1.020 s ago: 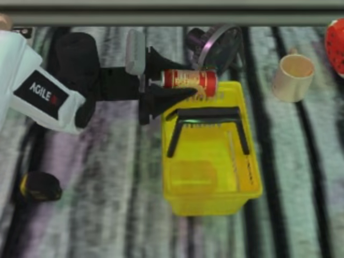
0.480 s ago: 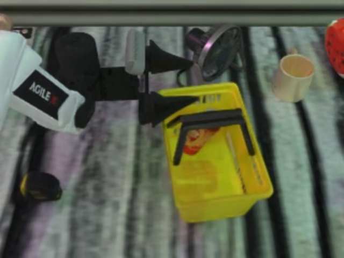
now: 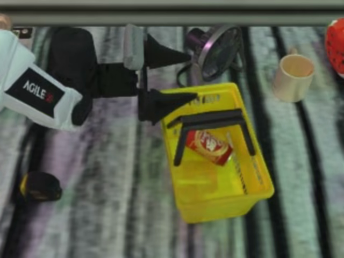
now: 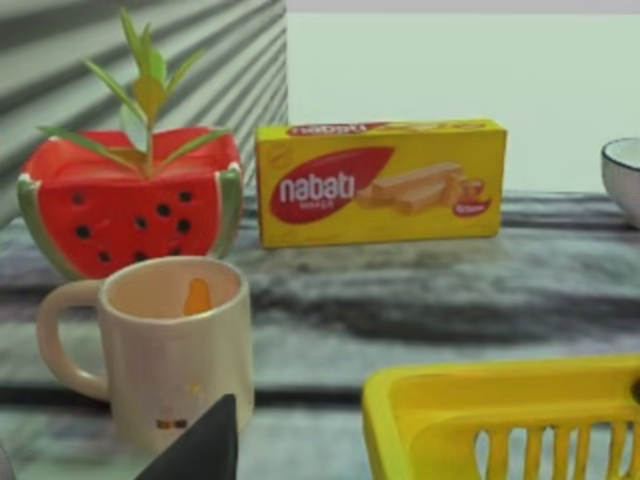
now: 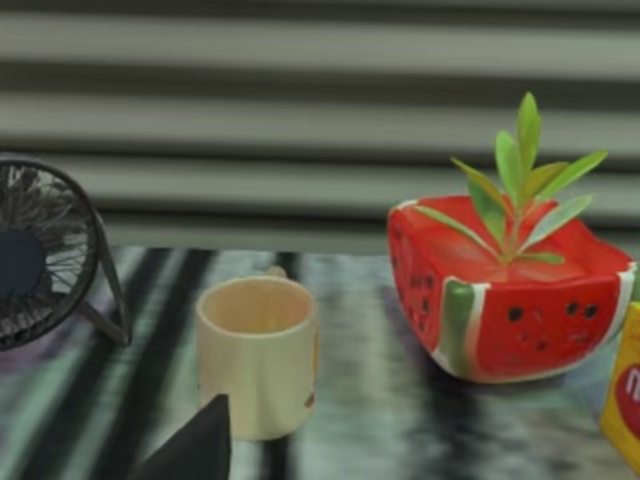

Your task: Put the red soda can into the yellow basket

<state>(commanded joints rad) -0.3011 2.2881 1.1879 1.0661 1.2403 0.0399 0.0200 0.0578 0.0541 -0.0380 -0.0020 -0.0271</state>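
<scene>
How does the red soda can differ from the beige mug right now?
The red soda can lies on its side inside the yellow basket; the beige mug stands upright on the table, right of the basket. The can is red with a logo; the mug is plain beige with a handle. Both are cylindrical drink containers.

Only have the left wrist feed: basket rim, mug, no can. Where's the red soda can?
Observer: The top view shows the red soda can lying on its side inside the yellow basket, partly under the black handles.
Operator: Left pincer holding anything?
Observer: No. The left pincer is open and empty at the basket's far left corner, with one finger over the rim.
Operator: Anything close behind the basket?
Observer: A fan stands just beyond the far rim, next to the pincer's other finger.
Operator: Right arm?
Observer: It is out of the top view, away from the basket.
</scene>
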